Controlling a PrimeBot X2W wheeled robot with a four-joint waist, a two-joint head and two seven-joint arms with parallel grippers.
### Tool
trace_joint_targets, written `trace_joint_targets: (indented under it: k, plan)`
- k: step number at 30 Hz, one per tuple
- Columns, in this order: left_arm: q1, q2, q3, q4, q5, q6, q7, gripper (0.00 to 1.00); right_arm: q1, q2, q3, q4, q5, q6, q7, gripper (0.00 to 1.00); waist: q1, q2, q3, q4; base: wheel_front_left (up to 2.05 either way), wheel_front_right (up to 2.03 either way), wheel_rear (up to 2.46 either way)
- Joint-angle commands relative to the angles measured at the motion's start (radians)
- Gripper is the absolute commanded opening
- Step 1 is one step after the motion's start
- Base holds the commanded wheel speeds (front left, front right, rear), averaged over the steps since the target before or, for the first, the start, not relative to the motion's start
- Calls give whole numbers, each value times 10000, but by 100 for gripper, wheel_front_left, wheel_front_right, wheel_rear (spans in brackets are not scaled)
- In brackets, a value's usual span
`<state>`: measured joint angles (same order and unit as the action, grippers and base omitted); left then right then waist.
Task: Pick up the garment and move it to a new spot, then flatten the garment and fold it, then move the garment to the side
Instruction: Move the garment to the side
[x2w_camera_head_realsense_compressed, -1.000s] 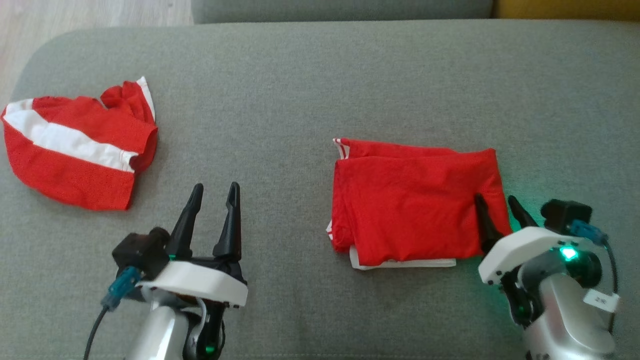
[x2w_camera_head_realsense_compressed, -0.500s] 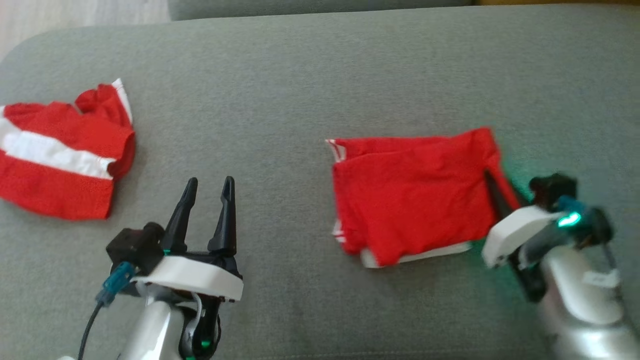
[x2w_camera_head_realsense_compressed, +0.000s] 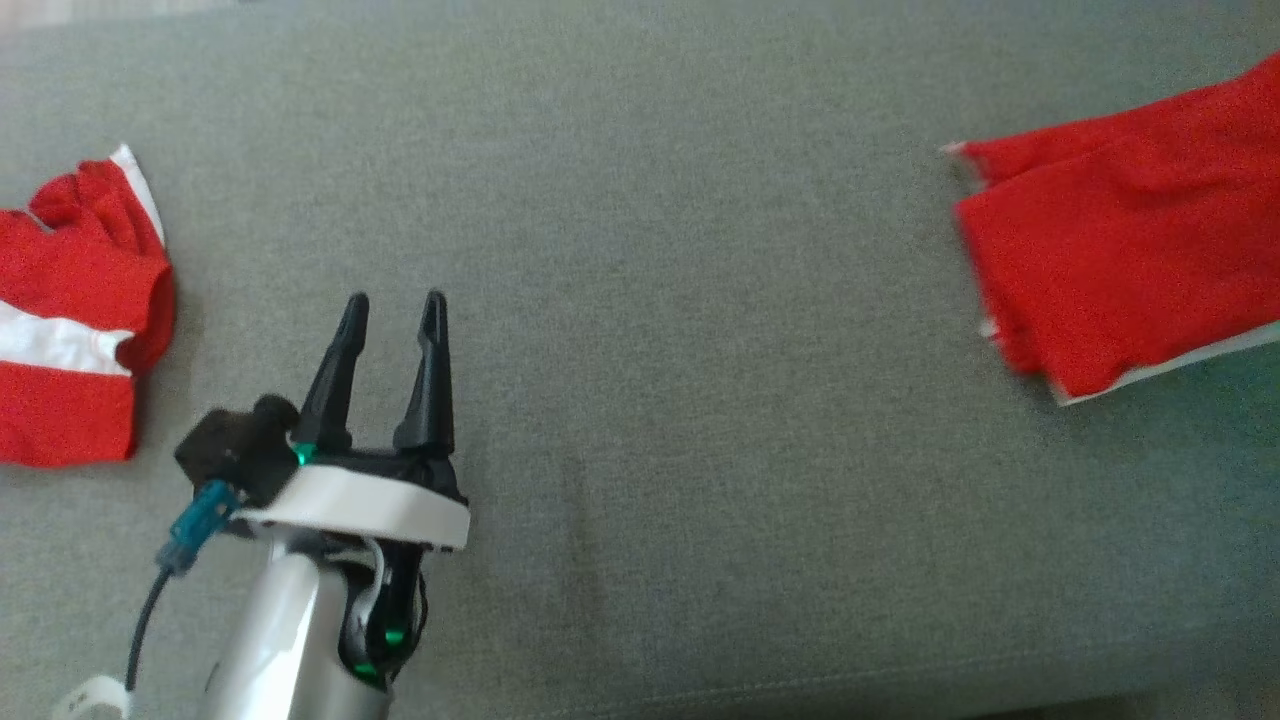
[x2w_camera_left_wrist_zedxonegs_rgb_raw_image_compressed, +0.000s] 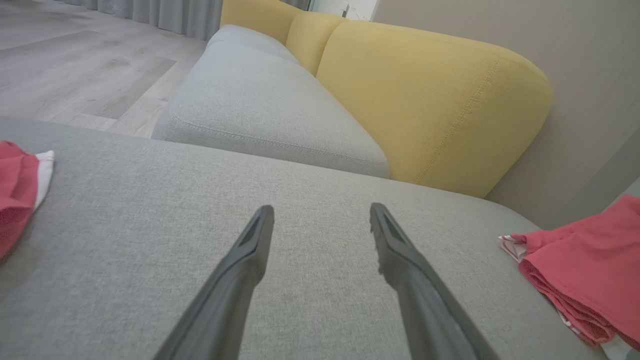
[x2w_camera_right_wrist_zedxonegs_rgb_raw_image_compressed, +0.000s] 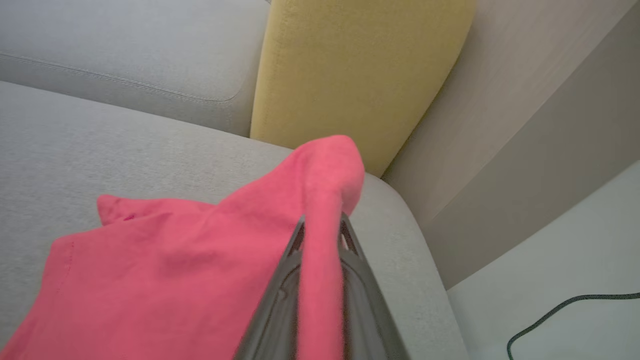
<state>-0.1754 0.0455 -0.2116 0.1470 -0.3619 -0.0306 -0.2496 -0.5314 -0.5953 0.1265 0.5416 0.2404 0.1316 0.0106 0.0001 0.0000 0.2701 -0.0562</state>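
The folded red garment (x2w_camera_head_realsense_compressed: 1130, 250) with a white edge lies at the far right of the grey cushion (x2w_camera_head_realsense_compressed: 650, 300). In the left wrist view the garment (x2w_camera_left_wrist_zedxonegs_rgb_raw_image_compressed: 590, 270) lies to the right of my fingers. My right gripper (x2w_camera_right_wrist_zedxonegs_rgb_raw_image_compressed: 320, 225) is shut on the garment (x2w_camera_right_wrist_zedxonegs_rgb_raw_image_compressed: 165, 270), with a pinched red edge standing up between its two dark fingers. My left gripper (x2w_camera_head_realsense_compressed: 392, 300) hovers open over bare cushion at the lower left and holds nothing. In its own wrist view the left gripper (x2w_camera_left_wrist_zedxonegs_rgb_raw_image_compressed: 322, 212) has both fingers spread wide.
A second red garment with a white stripe (x2w_camera_head_realsense_compressed: 70, 310) lies crumpled at the cushion's left edge. A yellow backrest (x2w_camera_left_wrist_zedxonegs_rgb_raw_image_compressed: 425, 100) and a further grey seat (x2w_camera_left_wrist_zedxonegs_rgb_raw_image_compressed: 265, 105) stand beyond the cushion. A black cable (x2w_camera_right_wrist_zedxonegs_rgb_raw_image_compressed: 565, 310) lies on the pale floor at the right.
My right gripper shut on the garment's right edge and pulled it to the right. The head camera has also shifted, so the garment now sits at the frame's right edge. The left gripper stays open.
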Motion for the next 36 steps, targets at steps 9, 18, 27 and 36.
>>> trace_joint_targets:
  k: [9,18,27,36]
  plan:
    - [-701,47,474,-295,178,-214,-122,100,-623,-143,-1534,10,-446,-9,477,0,-1,0,669,41,0,0,0]
    - [-688,47,500,-184,148,-237,-122,100,-474,398,-2556,-186,-857,-9,761,65,-1,0,664,131,0,0,0]
    - [-661,47,493,-53,32,-194,-122,100,-281,888,-2659,-761,-824,-9,860,100,-1,0,219,206,0,0,0]
    - [-277,47,494,-51,-171,0,-122,100,116,2429,-1916,-1960,-373,-9,413,100,-1,0,-1082,523,0,0,0]
